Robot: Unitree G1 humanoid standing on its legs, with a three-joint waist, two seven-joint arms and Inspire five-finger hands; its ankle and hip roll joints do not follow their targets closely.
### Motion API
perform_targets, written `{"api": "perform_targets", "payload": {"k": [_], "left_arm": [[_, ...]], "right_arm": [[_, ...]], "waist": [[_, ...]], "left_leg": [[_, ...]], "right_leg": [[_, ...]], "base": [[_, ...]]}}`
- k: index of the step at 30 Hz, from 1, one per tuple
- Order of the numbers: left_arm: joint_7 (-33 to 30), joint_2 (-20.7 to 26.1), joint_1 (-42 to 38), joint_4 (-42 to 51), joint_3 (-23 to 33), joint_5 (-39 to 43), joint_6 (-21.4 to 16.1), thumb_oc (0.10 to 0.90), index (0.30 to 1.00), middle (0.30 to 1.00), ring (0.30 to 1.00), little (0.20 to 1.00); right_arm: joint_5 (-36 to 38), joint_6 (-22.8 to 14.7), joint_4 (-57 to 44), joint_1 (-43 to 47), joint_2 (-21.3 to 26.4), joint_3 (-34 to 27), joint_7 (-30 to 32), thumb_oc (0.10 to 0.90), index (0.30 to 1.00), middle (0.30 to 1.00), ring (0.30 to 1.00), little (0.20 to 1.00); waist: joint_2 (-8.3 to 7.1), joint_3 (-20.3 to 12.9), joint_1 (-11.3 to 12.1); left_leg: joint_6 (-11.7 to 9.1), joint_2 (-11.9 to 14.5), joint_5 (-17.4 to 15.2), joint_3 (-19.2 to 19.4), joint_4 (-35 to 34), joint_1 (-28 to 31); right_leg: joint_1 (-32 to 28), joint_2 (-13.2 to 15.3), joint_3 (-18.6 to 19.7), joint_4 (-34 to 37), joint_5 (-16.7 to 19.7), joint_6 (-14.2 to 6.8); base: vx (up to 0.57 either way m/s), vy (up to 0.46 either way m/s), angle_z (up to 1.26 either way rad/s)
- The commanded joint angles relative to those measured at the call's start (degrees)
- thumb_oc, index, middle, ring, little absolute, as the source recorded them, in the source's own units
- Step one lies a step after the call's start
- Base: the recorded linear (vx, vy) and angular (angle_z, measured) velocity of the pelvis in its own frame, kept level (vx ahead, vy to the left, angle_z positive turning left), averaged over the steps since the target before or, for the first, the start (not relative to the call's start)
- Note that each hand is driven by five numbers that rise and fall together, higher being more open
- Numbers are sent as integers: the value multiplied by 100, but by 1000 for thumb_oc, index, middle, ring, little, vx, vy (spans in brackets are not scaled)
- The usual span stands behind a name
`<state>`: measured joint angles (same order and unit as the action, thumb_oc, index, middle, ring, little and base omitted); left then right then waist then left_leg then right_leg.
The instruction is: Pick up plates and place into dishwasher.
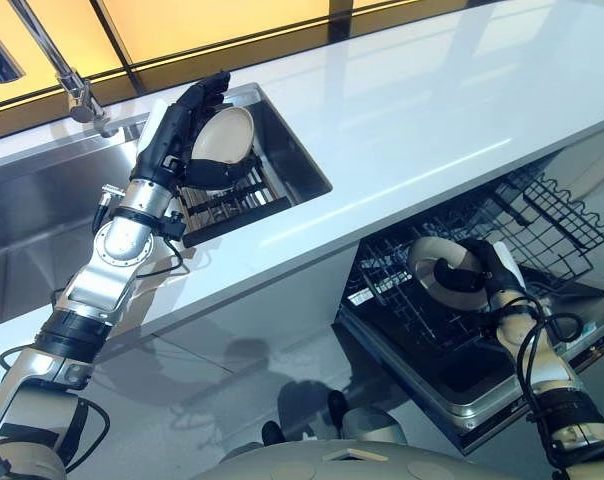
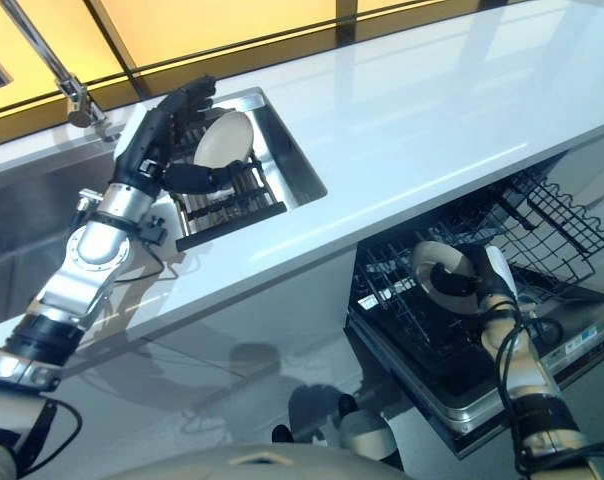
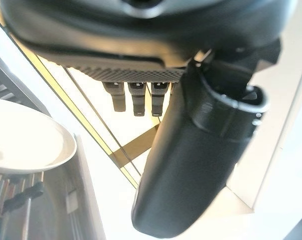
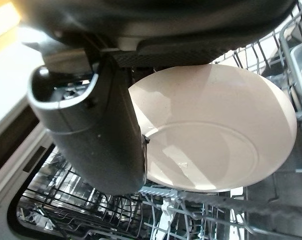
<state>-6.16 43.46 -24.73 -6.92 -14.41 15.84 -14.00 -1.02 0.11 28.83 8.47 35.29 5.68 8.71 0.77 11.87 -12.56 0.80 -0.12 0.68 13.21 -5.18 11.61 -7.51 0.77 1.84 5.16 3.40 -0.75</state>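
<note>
Nearest the camera, at the lower right, the right hand [image 1: 497,268] is seen over the pulled-out dishwasher rack [image 1: 452,300], below the front edge of the white table [image 1: 432,120]. A cream plate [image 4: 216,135] is gripped by this hand: the thumb is laid across the plate's face while the fingers are hidden behind it, and the plate is held on edge among the rack's wire tines. A second wire basket [image 1: 542,215] is seen just beyond, toward the rack's far end.

At the table's left end, a steel sink [image 1: 42,200] is set into the surface, with a tap [image 1: 67,75] at its back edge. A dark drying rack [image 1: 227,205] is seated in the sink's right corner, and a second plate [image 1: 222,140] is stood in it. The left hand [image 2: 167,125] is held open beside this plate, with fingers loosely spread and not yet closed on it.
</note>
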Motion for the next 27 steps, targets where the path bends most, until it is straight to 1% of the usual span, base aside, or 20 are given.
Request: {"api": "perform_targets", "payload": {"k": [1, 2, 3, 6, 7, 11, 15, 16, 17, 21, 24, 27], "left_arm": [[-351, -92, -1007, 344, -115, 267, -403, 800, 900, 900, 900, 900], [-351, -92, -1007, 344, -115, 267, -403, 800, 900, 900, 900, 900], [-333, -88, -1062, 320, -189, 325, -412, 800, 900, 900, 900, 900], [-343, -119, -1116, 334, -247, 319, -377, 800, 900, 900, 900, 900], [-349, -150, -1167, 330, -302, 321, -362, 800, 900, 900, 900, 900], [-375, -174, -1247, 341, -373, 353, -302, 800, 900, 900, 900, 900], [-361, -188, -1260, 333, -378, 380, -284, 800, 900, 900, 900, 900], [-357, -190, -1255, 337, -375, 379, -274, 800, 900, 900, 900, 900], [-343, -207, -1251, 343, -359, 365, -254, 800, 900, 900, 900, 900], [-340, -218, -1253, 321, -344, 360, -252, 800, 900, 900, 900, 900], [-345, -229, -1237, 310, -322, 343, -269, 800, 900, 900, 900, 900], [-353, -258, -1173, 333, -283, 280, -281, 800, 900, 900, 900, 900]], "right_arm": [[398, 50, 60, 674, -46, 354, -40, 100, 300, 300, 300, 200], [398, 50, 60, 674, -46, 354, -40, 100, 300, 300, 300, 200], [534, 344, 369, 970, -80, 521, 7, 100, 300, 300, 300, 200], [613, 529, 519, 1179, -113, 625, 51, 100, 300, 300, 300, 200], [619, 661, 701, 1380, -159, 724, 87, 100, 300, 300, 300, 200], [598, 777, 935, 1682, -189, 858, 55, 100, 300, 300, 300, 200], [676, 758, 1058, 1863, -209, 948, 27, 100, 300, 300, 300, 200], [695, 758, 1061, 1869, -216, 951, 34, 267, 444, 444, 444, 367], [719, 749, 1065, 1875, -246, 955, 40, 800, 900, 900, 900, 900], [843, 726, 954, 1862, -251, 957, 58, 800, 900, 900, 900, 900], [862, 782, 781, 1785, -257, 937, 76, 800, 900, 900, 900, 900], [849, 705, 598, 1638, -265, 888, 87, 800, 900, 900, 900, 900]], "waist": [[167, -479, 254], [167, -479, 254], [168, -479, 313], [168, -473, 347], [175, -481, 390], [181, -488, 452], [179, -500, 505], [179, -502, 511], [177, -503, 521], [171, -487, 513], [164, -476, 491], [151, -464, 460]], "left_leg": [[71, -121, -625, -5, 294, -165], [71, -121, -625, -5, 294, -165], [66, -114, -632, -16, 314, -155], [65, -110, -634, -25, 318, -149], [63, -110, -634, -47, 309, -144], [63, -114, -633, -77, 301, -139], [67, -115, -630, -103, 294, -142], [68, -115, -630, -109, 293, -143], [69, -115, -626, -120, 288, -150], [72, -115, -624, -135, 284, -150], [73, -115, -623, -133, 281, -153], [72, -108, -621, -108, 273, -145]], "right_leg": [[334, -169, -299, -522, -436, -482], [334, -169, -299, -522, -436, -482], [302, -158, -325, -513, -438, -470], [287, -155, -335, -512, -440, -458], [275, -157, -336, -509, -444, -450], [245, -157, -341, -488, -451, -436], [240, -165, -344, -492, -464, -418], [239, -166, -345, -493, -468, -416], [240, -169, -343, -487, -470, -408], [242, -175, -335, -485, -475, -393], [252, -178, -327, -488, -475, -396], [252, -178, -319, -477, -465, -403]], "base": [[0, 0, 0], [11, 2, 11], [14, 2, 13], [6, 1, 4], [16, 7, 4], [8, 4, 2], [0, 0, 0], [3, -2, 4], [-1, -2, 4], [-1, 0, 1], [-2, 0, 2], [-4, -1, 7]]}}
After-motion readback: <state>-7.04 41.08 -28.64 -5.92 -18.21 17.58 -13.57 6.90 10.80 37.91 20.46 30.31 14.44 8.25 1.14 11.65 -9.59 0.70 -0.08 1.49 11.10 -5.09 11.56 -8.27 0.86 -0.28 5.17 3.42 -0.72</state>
